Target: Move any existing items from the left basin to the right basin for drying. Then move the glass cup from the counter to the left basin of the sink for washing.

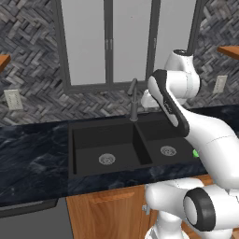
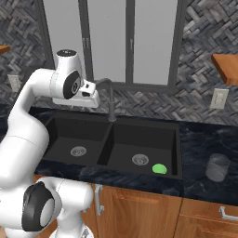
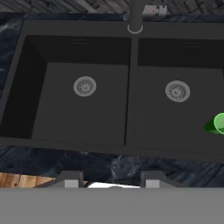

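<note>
**Fingers high over the sink, cup far off on the bench**

The fingers [image 3: 109,181] hang above the front edge of the sink [image 3: 131,144], pointing down. In the hand view the two dark tips stand well apart at 6 o'clock, spread with nothing between them.

Below them in that view, the left basin [image 3: 65,113] lies toward 10 o'clock and the right basin [image 3: 175,118] toward 2 o'clock, each with a round silver drain. The divider between them runs straight up to the foot of the faucet [image 3: 135,15] at 12 o'clock. The left basin holds nothing but its drain. A small bright green lump [image 3: 217,123] sits on the floor of the right basin at 3 o'clock, cut by the picture's edge; in the right base view it lies [image 2: 159,168] near the front wall, just right of that basin's drain.

The glass cup [image 2: 217,167] stands upright on the bench [image 2: 204,139] to the right of the sink, at about 4 o'clock in the right base view. It is well apart from the fingers, with the whole right basin between them.

In the right base view the hand sits at about 10 o'clock, close to the faucet, above the left basin.
</note>
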Motion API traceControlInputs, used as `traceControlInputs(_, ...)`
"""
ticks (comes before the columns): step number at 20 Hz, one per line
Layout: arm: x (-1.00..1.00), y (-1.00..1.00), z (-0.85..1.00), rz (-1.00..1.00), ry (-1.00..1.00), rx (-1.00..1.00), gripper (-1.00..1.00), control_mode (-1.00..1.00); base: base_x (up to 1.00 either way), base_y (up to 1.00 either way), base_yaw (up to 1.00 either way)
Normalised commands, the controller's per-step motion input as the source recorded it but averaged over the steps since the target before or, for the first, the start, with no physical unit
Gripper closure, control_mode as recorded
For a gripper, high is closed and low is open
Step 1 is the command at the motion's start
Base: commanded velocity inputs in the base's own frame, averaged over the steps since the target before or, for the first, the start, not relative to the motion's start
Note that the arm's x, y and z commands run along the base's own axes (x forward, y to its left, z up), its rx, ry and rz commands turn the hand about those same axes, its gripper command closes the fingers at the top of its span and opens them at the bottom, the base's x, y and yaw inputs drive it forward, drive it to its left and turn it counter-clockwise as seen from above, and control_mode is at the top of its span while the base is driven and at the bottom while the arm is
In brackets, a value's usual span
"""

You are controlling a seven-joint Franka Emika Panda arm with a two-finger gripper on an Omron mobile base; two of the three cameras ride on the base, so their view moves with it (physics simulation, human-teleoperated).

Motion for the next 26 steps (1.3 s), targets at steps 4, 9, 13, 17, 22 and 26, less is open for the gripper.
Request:
traceControlInputs(4,-0.01,-0.02,0.00,0.00,0.00,0.00,-1.00,-1.00,0.00,0.00,0.00)
traceControlInputs(9,-0.09,-0.17,0.00,0.03,-0.02,-0.04,-1.00,-1.00,0.00,0.00,0.00)
traceControlInputs(13,0.00,-0.63,-0.01,0.06,-0.01,-0.14,-1.00,-1.00,0.00,0.00,0.00)
traceControlInputs(17,-0.06,-0.65,-0.06,0.05,0.00,-0.29,-1.00,-1.00,0.00,0.00,0.00)
traceControlInputs(22,-0.17,-0.81,-0.13,0.02,0.00,-0.29,-1.00,-1.00,0.00,0.00,0.00)
traceControlInputs(26,-0.23,-0.66,-0.18,0.00,0.00,-0.23,-1.00,-1.00,0.00,0.00,0.00)
